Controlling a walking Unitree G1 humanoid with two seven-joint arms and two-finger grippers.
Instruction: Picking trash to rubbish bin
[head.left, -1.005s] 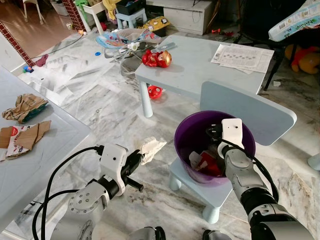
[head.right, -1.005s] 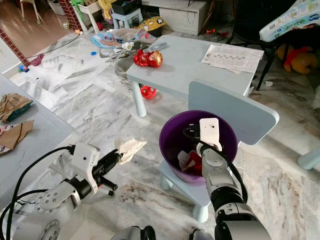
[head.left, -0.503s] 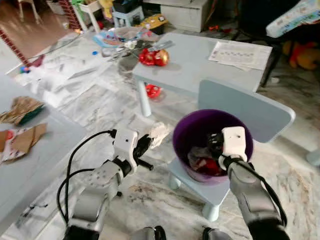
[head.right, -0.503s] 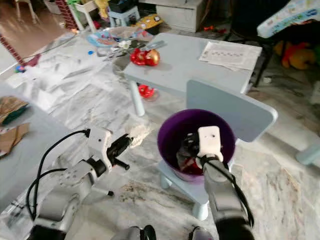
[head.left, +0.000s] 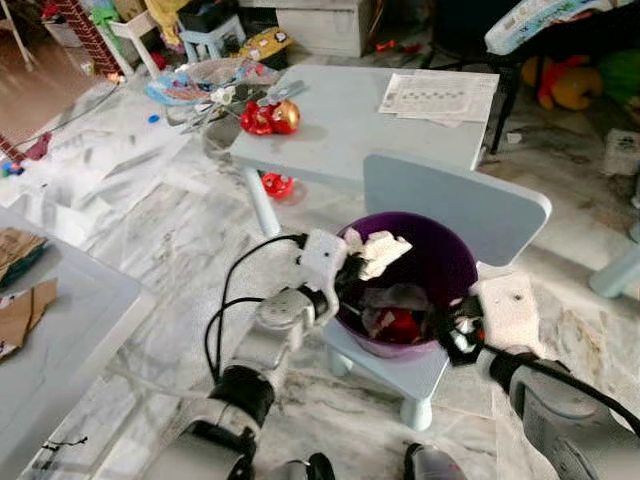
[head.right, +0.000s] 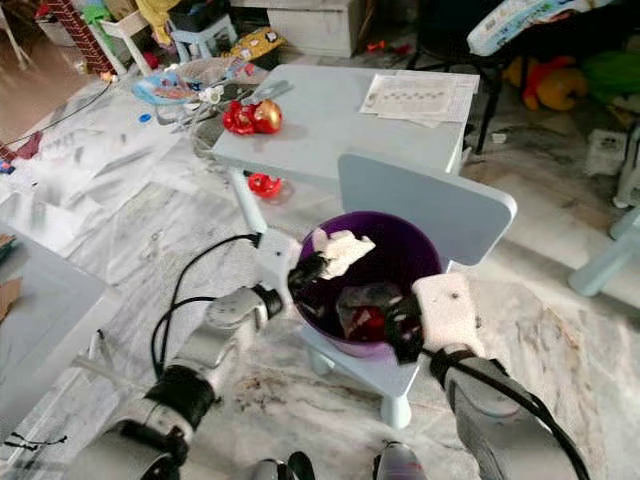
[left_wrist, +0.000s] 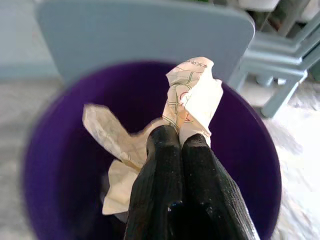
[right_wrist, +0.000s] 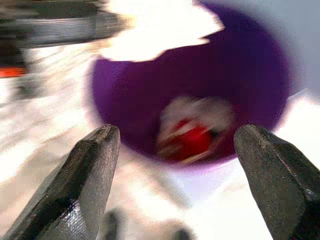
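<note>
Left end effector (left_wrist: 179, 145): fingers pressed together, pinching crumpled paper (left_wrist: 192, 97), held over mouth of purple bin (head.left: 450, 265). Paper wad sticks out past fingertips, above bin interior. Right end effector (right_wrist: 177, 165): fingers spread wide, gripping nothing, near bin's front rim, pointing into it. Bin stands on seat of small blue chair (head.left: 455, 205); inside, red and pale scraps (head.left: 395, 318) at bottom.
</note>
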